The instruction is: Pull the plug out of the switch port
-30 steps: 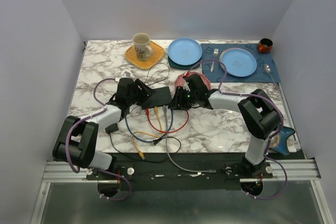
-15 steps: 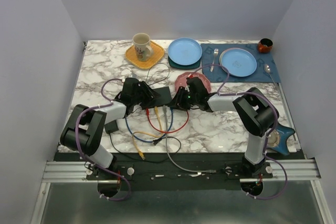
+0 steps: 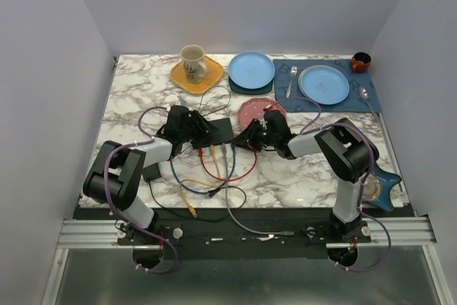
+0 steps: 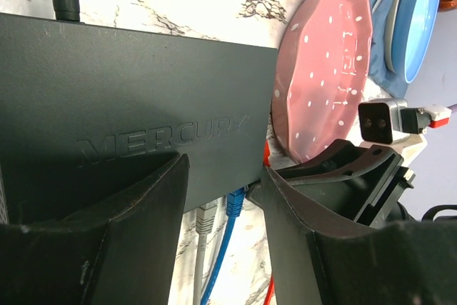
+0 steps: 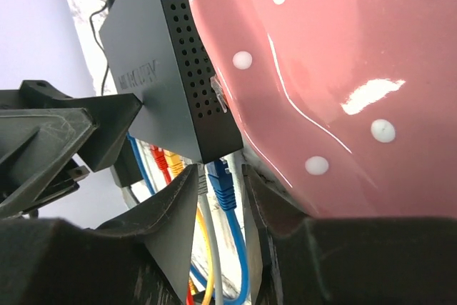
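The black switch (image 3: pixel 218 132) lies mid-table, its sockets facing the near edge, with red, yellow, grey and blue plugs in it. My left gripper (image 3: pixel 202 134) is open at its left end; in the left wrist view (image 4: pixel 223 169) one finger lies over the switch (image 4: pixel 128 83) and the other stands past its corner. My right gripper (image 3: pixel 250 138) is at the right end, open. In the right wrist view (image 5: pixel 220 171) its fingers stand narrowly either side of the blue plug (image 5: pixel 223 182) and grey plug (image 5: pixel 203 185), under the switch (image 5: pixel 161 98).
The pink dotted plate (image 3: pixel 258 110) touches the switch's right end and fills the right wrist view (image 5: pixel 321 69). Cable loops (image 3: pixel 218 176) and a power brick (image 3: pixel 151 173) lie nearer. At the back are a mug (image 3: pixel 193 62), blue plates (image 3: pixel 251 69), cutlery and a brown bowl (image 3: pixel 360 61).
My left gripper barely moved at the switch's left end. My right gripper turned, uncovering more of the pink plate. The switch has stayed in place.
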`<state>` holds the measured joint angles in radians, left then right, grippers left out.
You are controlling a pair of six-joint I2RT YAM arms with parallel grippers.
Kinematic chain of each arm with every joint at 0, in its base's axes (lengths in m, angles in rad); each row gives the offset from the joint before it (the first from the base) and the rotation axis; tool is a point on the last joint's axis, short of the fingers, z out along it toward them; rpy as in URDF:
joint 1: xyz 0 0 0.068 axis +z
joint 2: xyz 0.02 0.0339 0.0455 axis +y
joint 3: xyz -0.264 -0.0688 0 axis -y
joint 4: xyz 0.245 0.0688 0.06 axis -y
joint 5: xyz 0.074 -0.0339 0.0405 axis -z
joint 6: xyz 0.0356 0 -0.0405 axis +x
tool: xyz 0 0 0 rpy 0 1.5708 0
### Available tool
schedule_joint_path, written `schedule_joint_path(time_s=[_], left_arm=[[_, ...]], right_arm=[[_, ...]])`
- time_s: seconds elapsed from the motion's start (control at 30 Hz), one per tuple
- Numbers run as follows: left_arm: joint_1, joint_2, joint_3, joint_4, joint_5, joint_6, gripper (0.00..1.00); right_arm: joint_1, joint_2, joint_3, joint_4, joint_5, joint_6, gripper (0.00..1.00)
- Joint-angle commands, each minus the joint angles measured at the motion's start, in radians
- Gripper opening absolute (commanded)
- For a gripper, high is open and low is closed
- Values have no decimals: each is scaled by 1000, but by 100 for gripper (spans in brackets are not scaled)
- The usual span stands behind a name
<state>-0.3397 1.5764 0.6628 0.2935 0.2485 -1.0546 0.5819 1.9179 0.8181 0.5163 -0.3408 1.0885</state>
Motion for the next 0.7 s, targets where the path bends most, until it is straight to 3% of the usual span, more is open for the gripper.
schedule_joint_path(time_s=[0.0, 0.67], left_arm=[[5, 28, 1, -8, 23, 13, 59], [5, 30, -14, 4, 29, 15, 59]], right_arm=[[-11, 33, -17, 56, -6, 25, 38], [-13, 76, 23, 47, -26, 42, 28]])
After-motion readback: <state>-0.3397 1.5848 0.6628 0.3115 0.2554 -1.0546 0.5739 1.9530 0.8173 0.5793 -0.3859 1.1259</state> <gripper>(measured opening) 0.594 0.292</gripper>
